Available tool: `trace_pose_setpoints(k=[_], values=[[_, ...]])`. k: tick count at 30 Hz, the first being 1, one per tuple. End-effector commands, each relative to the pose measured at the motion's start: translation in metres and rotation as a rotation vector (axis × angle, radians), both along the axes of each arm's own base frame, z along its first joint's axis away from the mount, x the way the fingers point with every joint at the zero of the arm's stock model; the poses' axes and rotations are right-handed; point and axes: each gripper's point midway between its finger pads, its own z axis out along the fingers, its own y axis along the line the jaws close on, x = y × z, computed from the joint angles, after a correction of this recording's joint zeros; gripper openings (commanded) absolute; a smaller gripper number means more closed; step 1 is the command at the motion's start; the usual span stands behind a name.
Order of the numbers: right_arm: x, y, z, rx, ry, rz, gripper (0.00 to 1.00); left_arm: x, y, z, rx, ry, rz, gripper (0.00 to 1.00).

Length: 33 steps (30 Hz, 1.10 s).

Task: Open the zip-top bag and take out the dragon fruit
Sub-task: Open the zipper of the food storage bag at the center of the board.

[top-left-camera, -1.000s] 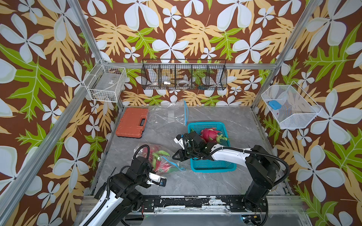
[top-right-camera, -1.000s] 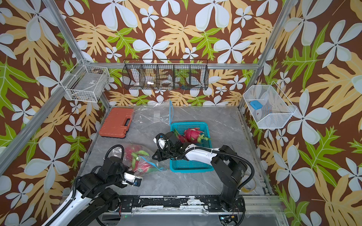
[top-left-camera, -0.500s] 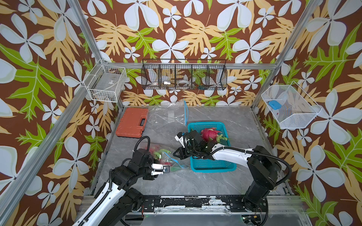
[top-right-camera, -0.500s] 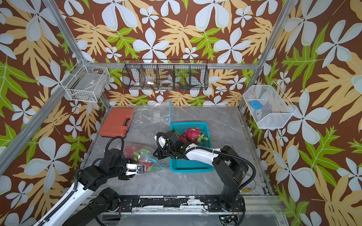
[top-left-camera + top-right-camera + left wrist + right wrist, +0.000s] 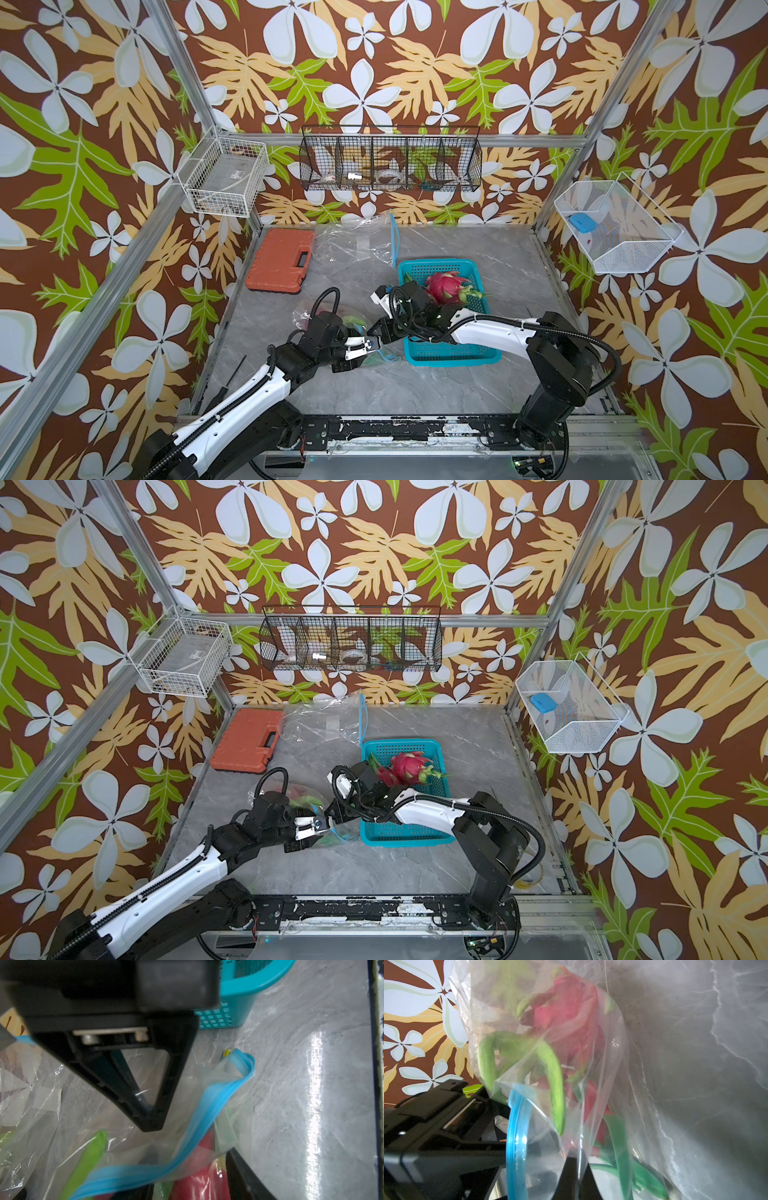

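The clear zip-top bag (image 5: 309, 312) with a blue zip strip (image 5: 207, 1101) lies left of the teal basket (image 5: 453, 358). A magenta dragon fruit (image 5: 569, 1014) with green scales shows inside it. My right gripper (image 5: 376, 332) is shut on the bag's film near its mouth, as the right wrist view (image 5: 576, 1167) shows. My left gripper (image 5: 363, 347) stands open at the mouth, its fingers either side of the rim and of red fruit skin (image 5: 199, 1185). In both top views, dragon fruit (image 5: 444, 286) (image 5: 409, 766) lies in the basket.
An orange case (image 5: 280, 259) lies at the back left, with an empty clear bag (image 5: 357, 245) beside it. Wire baskets hang on the walls: a white one (image 5: 224, 178), a black one (image 5: 390, 164) and a white one (image 5: 615, 226). The two grippers almost touch.
My left arm has swung from the front of the table to the bag's mouth, and its jaws have gone from shut to open. My right gripper has kept its hold.
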Motion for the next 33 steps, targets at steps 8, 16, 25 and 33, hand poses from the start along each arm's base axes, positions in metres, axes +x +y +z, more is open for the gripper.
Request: trace_pose_setpoints(k=[8,16,25,33], values=[[0.009,-0.005,0.001,-0.026,-0.059,-0.008,0.00,-0.003,0.009,-0.010,0.115,-0.197,-0.099,0.00],[0.031,-0.013,0.001,-0.090,-0.146,-0.048,0.00,-0.038,0.040,-0.013,0.201,-0.221,-0.168,0.00],[0.033,-0.026,0.025,-0.146,-0.423,0.004,0.35,-0.043,0.065,-0.014,0.249,-0.235,-0.081,0.00],[-0.024,-0.069,0.052,-0.211,-0.874,0.225,0.47,-0.022,0.088,-0.014,0.331,-0.272,0.034,0.00]])
